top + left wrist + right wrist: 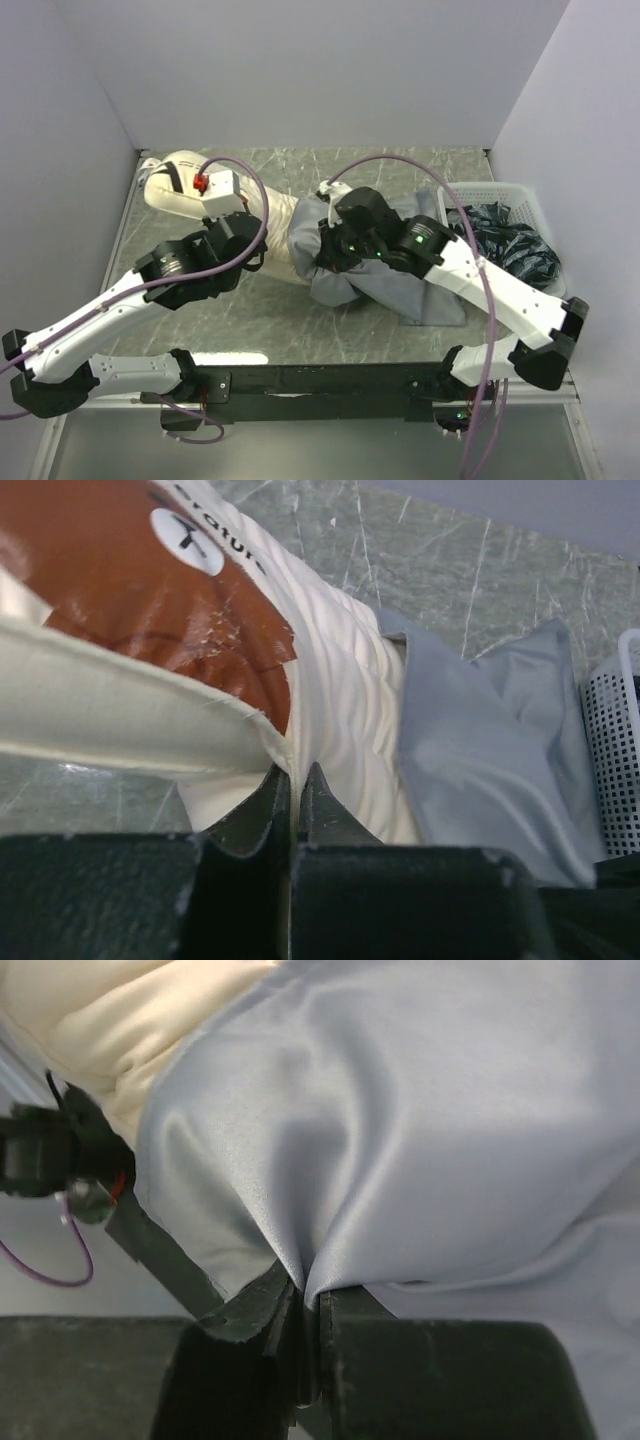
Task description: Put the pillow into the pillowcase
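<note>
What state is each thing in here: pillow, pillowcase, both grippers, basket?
Cream-white ridged pillow with brown bear face: partly inside the case, bear end sticking out.
Plain grey fabric pillowcase: crumpled, pulled over the pillow's other end.
Left gripper: shut on the pillow's edge.
Right gripper: shut on a pillowcase fold.
White perforated plastic basket: holding dark crumpled material.

Jaws pinch pillowcase (400, 1130) fold; pillow (120, 1020) upper left.
</note>
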`<state>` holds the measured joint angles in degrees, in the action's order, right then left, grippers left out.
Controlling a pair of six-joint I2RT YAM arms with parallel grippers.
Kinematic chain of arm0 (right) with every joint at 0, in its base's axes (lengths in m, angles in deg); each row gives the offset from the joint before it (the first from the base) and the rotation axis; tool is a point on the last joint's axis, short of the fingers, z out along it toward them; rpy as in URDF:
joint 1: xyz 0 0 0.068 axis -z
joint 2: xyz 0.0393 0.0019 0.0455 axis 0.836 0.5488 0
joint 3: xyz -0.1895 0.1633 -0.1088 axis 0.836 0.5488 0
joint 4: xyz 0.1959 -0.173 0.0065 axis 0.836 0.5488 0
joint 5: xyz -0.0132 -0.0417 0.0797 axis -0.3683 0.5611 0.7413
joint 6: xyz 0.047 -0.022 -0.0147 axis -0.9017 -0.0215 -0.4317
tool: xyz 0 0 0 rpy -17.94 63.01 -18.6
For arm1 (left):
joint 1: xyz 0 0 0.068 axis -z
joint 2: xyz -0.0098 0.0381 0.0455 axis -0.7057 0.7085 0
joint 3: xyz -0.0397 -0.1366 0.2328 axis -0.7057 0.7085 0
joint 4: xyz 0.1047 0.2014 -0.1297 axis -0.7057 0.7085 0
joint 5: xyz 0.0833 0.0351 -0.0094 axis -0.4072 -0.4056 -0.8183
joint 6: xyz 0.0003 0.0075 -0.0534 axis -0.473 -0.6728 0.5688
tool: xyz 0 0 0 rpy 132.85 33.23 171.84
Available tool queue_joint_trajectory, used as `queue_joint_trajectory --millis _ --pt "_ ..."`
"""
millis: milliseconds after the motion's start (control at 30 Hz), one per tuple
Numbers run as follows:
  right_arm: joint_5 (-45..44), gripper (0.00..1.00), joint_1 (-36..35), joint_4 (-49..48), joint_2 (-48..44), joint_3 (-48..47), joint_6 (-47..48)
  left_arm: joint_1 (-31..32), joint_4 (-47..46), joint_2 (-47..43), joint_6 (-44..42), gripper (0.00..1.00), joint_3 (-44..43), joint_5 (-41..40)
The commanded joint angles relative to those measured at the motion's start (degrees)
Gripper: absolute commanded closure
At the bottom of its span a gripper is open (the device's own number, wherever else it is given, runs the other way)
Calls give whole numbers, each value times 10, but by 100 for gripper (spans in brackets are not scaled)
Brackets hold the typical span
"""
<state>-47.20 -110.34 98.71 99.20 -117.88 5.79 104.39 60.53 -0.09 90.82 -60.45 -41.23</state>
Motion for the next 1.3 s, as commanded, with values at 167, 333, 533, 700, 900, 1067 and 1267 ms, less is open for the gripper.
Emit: queue_joint_trajectory --millis 167,333,533,700,900,1067,1267 --pt "-93 65 20 -99 105 -62 1 22 -144 -80 250 99 190 50" --pt "-177 34 22 -78 154 -72 -18 20 -150 -83 363 99 247 35" --pt "-263 7 20 -86 70 -1 -54 6 -106 -52 464 99 234 17" --pt "-291 4 10 -113 -70 97 -93 2 -133 -55 479 99 239 20" --pt "-310 0 -5 -131 -174 219 -139 0 -140 -39 476 99 228 27" --pt "-294 6 -49 -156 -213 313 -184 0 -145 -44 472 99 230 28" --pt "-349 5 -94 -181 -169 368 -250 0 -156 -45 459 99 232 31"
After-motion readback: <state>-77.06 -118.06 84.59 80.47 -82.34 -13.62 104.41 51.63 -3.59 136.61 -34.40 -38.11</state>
